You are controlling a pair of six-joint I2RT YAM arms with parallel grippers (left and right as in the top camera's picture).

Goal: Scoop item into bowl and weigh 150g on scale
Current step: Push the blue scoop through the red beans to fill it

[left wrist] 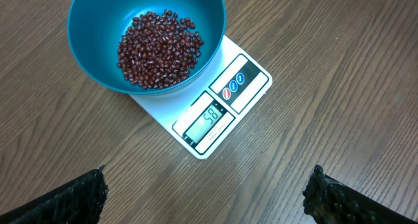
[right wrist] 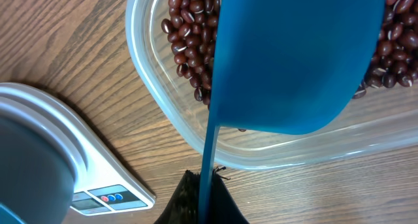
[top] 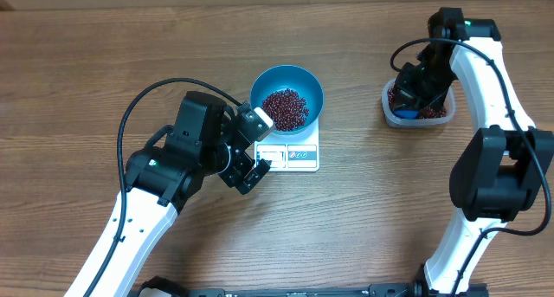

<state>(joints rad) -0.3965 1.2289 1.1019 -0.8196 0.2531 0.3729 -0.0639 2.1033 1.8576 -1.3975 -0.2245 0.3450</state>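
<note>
Right jaws pinch the scoop (right wrist: pixel 294 61) over the tub (top: pixel 443 115), upper right overhead; bowl (top: pixel 313 83) on scale (top: pixel 299 155) lies leftward; left jaws spread, empty.

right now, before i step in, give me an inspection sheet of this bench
surface: brown wood-grain table, no spills seen
job's things: round deep blue bowl of small dark red-brown beans on flat white square scale
also for the job: clear plastic tub holding more beans
grippers: left claw open, empty, near the scale; right claw shut on small blue plastic scoop at the tub
cables: black cables loop off both arms
surroundings: nothing seen
</note>
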